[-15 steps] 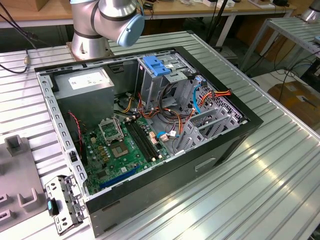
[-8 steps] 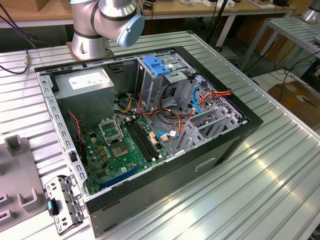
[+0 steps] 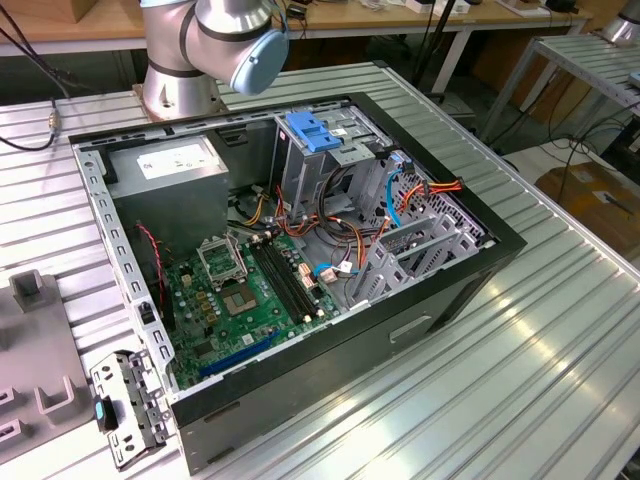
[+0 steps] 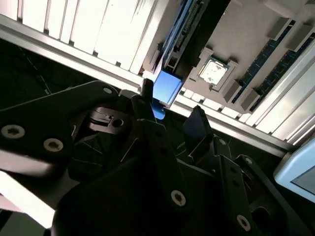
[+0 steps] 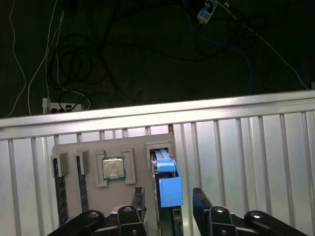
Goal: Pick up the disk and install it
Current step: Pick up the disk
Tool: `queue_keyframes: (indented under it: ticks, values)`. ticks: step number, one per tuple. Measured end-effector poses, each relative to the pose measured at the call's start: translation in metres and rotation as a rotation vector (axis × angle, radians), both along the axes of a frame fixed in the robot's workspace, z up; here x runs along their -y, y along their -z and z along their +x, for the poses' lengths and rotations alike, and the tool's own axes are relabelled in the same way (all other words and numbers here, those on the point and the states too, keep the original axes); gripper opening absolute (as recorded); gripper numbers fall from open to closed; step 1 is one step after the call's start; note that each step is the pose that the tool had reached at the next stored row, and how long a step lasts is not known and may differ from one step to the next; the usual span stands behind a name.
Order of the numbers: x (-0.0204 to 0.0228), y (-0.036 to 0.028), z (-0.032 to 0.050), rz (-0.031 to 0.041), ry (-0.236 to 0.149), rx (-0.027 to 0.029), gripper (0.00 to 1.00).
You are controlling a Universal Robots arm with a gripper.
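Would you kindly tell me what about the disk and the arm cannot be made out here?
- Label of the disk: in the first wrist view it stands on edge in the grey tray, so only its blue-railed edge faces the camera.
- Disk's near end: in the second wrist view the open gripper covers it.
- Arm: cut off by the exterior view's top edge.

Free lane between the fingers of the black gripper (image 5: 170, 199), spread either side of the blue-railed silver hard drive (image 5: 170, 189) standing on edge in the grey plastic tray (image 5: 140, 152); square silver processor chip (image 5: 113, 168) in the neighbouring pocket. In the exterior view, room above the green motherboard (image 3: 245, 290); orange and blue cables (image 3: 395, 200) crowding the metal drive cage (image 3: 340, 150).
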State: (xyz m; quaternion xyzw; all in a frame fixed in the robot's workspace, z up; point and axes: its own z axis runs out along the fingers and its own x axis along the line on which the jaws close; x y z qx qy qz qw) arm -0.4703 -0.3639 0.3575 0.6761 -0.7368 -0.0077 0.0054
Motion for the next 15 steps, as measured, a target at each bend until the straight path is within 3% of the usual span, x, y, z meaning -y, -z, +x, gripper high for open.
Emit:
queue_keyframes:
  ticks: [1, 5, 9, 10, 11, 13, 15]
  values:
    - [0.0000, 0.0006, 0.0000, 0.0000, -0.008, 0.0010, 0.56]
    - [0.0001, 0.0057, -0.0010, 0.0000, -0.046, 0.0051, 0.56]
    - [0.0013, 0.0126, -0.0035, -0.0001, -0.060, 0.0082, 0.56]
    - [0.0014, 0.0134, -0.0035, -0.0003, -0.062, 0.0112, 0.56]
    - [0.0014, 0.0144, -0.0034, -0.0005, -0.062, 0.0176, 0.56]
    - [0.0014, 0.0174, -0.0034, -0.0015, -0.062, 0.0345, 0.56]
    - [0.0014, 0.0182, -0.0035, -0.0016, -0.062, 0.0360, 0.56]
